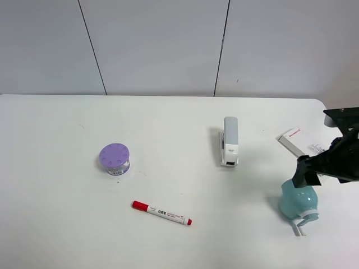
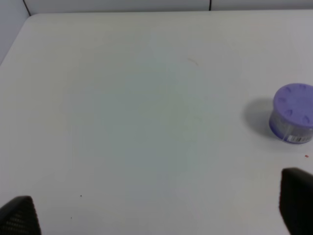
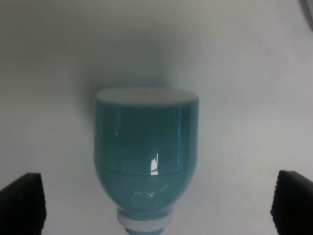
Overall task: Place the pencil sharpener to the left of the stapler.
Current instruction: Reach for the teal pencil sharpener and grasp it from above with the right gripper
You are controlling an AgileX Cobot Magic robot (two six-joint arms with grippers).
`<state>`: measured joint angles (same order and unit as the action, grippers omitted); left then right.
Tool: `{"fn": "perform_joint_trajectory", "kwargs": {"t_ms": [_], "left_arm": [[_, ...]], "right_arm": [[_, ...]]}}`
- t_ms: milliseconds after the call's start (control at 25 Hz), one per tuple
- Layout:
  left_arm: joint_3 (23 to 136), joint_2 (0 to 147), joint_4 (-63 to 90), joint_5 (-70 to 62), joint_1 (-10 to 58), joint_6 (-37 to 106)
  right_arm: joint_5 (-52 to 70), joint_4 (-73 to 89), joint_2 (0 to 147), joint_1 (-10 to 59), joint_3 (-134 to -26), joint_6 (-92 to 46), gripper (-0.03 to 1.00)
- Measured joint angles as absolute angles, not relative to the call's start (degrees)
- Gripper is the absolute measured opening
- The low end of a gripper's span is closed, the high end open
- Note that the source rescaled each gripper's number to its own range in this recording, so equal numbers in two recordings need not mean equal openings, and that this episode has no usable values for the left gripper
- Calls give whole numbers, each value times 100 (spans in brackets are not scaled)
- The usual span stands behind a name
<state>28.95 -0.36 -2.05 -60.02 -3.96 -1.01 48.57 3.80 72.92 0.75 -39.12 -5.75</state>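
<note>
surface: white, fills most of the high view; grey panelled wall along the top of the frame.
sharpener: lower right of the high frame, teal, glossy. White ring and crank point to the bottom edge. It rests on the surface, not lifted.
stapler: right of centre in the high frame, lying long-ways up-down, white and grey.
sharpener vs stapler: sharpener sits lower right of the stapler, well apart, so it is on the stapler's right side.
right end effector: open, jaws spread wide. Two black fingertips show in the bottom corners of the right wrist frame. The sharpener is in the middle between them, with clear gaps both sides and no contact seen.
right arm: black, enters at the right edge of the high frame and ends just above the sharpener in the picture.
left end effector: open, tips far apart in the bottom corners of the left wrist frame, holding nothing, bare surface between them. Not seen in the high view.
purple tub: left of centre in the high frame, upright, round, dotted lid. Also at the right edge of the left wrist frame.
marker: red and white, lower centre of the high frame, lying at a slant.
box: white with red print, right side of the high frame, partly under the right arm.
</note>
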Motion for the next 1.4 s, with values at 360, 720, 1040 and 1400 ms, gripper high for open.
{"fn": "perform_joint_trajectory", "kwargs": {"t_ms": [360,720,1040,1400], "left_arm": [[2895,-36,-205,-6002,-396,-101],[2895,-36,-210,-6002,-396,-101],[2895,-36,-210,-6002,-396,-101],[2895,-36,-210,-6002,-396,-101]], "right_arm": [[4713,407,7667,101,-3912,-594,74],[4183,466,8084,507,-3455,-585,74],[3662,466,8096,509,-2983,-585,74],[3409,470,8096,267,-2972,-585,74]]}}
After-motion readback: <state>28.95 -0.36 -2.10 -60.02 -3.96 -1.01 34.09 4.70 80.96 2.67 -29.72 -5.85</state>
